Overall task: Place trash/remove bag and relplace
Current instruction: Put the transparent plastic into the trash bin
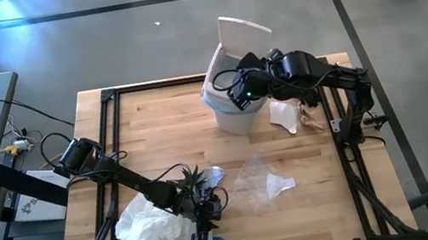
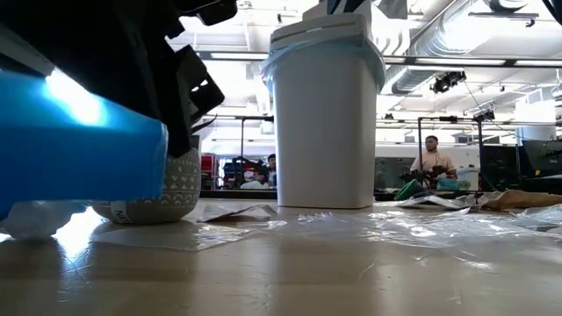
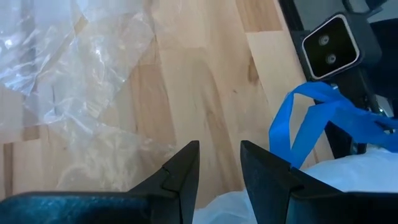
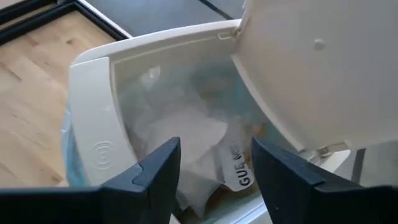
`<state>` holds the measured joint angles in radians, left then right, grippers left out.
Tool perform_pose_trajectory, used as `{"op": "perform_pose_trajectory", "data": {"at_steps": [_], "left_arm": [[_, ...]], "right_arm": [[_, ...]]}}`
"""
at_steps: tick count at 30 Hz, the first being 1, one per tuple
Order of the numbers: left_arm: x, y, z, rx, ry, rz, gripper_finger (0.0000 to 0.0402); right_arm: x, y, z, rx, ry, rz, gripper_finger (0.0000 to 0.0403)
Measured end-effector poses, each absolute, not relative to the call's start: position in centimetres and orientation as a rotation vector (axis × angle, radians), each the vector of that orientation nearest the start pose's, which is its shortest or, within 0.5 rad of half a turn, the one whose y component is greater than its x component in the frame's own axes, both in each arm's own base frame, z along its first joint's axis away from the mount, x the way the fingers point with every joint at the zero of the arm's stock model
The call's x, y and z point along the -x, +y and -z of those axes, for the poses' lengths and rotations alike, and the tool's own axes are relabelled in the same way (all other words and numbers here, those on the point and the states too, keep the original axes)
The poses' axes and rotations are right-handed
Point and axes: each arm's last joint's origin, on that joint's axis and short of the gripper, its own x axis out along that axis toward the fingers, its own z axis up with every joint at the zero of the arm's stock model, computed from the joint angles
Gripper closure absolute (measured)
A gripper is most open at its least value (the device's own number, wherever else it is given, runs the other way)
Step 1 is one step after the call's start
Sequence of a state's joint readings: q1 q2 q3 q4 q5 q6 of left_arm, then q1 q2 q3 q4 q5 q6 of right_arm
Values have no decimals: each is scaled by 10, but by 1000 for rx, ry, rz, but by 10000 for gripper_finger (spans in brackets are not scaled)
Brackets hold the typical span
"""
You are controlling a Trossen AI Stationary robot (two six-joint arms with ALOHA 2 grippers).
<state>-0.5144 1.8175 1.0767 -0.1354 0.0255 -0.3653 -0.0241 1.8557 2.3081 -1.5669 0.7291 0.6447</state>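
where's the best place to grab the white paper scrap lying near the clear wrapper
Probably its raised pointed edge, coming straight down from above. The white paper scrap lies loose on the table beside the flat clear wrapper, apart from the bin, so a top-down pinch across that crumpled ridge looks easiest. The left pincer, open, is nearest.

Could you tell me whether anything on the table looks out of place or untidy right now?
Yes. Clear crinkled plastic wrappers and a white paper scrap lie loose on the wooden table, outside the white plastic bin. More white and brown paper lies beside the bin.
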Motion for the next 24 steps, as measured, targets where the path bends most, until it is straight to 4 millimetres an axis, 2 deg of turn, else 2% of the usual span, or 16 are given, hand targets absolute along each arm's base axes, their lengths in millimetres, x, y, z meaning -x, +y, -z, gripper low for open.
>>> {"op": "perform_pose_trajectory", "data": {"at_steps": [6,10,13,16,20,24], "left_arm": [[-322,-182,-166,129,910,345,300],[-322,-181,-166,128,907,339,300],[-323,-179,-166,116,902,330,300],[-326,-175,-166,93,888,294,300],[-328,-167,-163,-2,888,279,302],[-330,-156,-154,-35,959,280,304]], "right_arm": [[-328,-22,-438,-189,790,952,220],[-330,-1,-439,-171,762,901,220],[-331,24,-440,-147,748,820,220],[-328,58,-440,-127,738,723,220],[-316,105,-440,-128,710,619,220],[-301,144,-440,-125,647,581,220]]}}
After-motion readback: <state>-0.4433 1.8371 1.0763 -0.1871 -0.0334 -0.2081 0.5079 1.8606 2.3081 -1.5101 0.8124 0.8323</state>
